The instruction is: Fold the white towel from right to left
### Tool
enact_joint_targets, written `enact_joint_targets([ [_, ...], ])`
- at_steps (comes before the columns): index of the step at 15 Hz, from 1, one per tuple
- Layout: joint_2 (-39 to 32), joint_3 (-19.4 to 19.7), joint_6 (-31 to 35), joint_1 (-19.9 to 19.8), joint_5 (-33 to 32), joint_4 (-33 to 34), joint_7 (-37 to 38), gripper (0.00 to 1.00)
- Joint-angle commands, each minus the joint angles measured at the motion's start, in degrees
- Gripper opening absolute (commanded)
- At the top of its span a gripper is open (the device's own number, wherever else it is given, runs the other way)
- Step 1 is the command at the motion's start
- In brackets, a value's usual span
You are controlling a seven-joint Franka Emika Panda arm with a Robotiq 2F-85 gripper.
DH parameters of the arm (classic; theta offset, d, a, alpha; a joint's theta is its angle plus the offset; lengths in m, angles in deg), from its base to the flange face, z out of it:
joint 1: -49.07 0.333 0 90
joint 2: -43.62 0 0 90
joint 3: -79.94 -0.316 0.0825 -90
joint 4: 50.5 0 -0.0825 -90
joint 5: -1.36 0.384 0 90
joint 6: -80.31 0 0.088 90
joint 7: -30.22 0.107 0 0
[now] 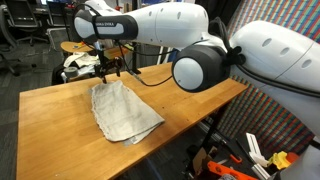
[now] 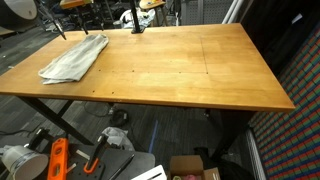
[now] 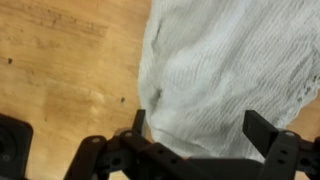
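Observation:
The white towel (image 1: 123,110) lies crumpled flat on the wooden table (image 1: 60,120). It also shows near the far left corner in an exterior view (image 2: 75,58). My gripper (image 1: 107,73) is at the towel's far end, fingers pointing down. In the wrist view the gripper (image 3: 198,125) is open, its two dark fingers spread wide over the ribbed towel (image 3: 220,70), with nothing between them. Whether the fingertips touch the cloth cannot be told.
The table (image 2: 190,70) has a long bare stretch beside the towel. Chairs and clutter (image 1: 75,62) stand behind the far edge. Tools and an orange object (image 2: 58,158) lie on a dark surface beside the table. The arm's large white links (image 1: 200,60) overhang one table edge.

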Motion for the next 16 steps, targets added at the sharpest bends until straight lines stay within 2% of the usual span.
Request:
enact_joint_targets([
  [1, -0.59, 0.5, -7.28, 0.35, -1.32, 1.94, -3.43, 1.0],
  [7, -0.4, 0.54, -11.82, -0.02, -1.94, 1.75, -6.82, 1.0],
  [9, -0.9, 0.34, -9.07, -0.28, -1.49, 2.83, -6.19, 1.0],
  [11, -0.25, 0.34, -9.77, -0.14, -1.34, 0.51, -5.48, 1.0],
  [14, -1.33, 0.33, -10.48, -0.14, -1.35, 1.91, -5.54, 1.0],
  [15, 0.27, 1.03, -16.06, 0.47, -2.58, 0.22, -7.73, 1.0],
  [16, 1.08, 1.74, -17.7, 0.74, -3.5, 0.64, -7.82, 1.0],
])
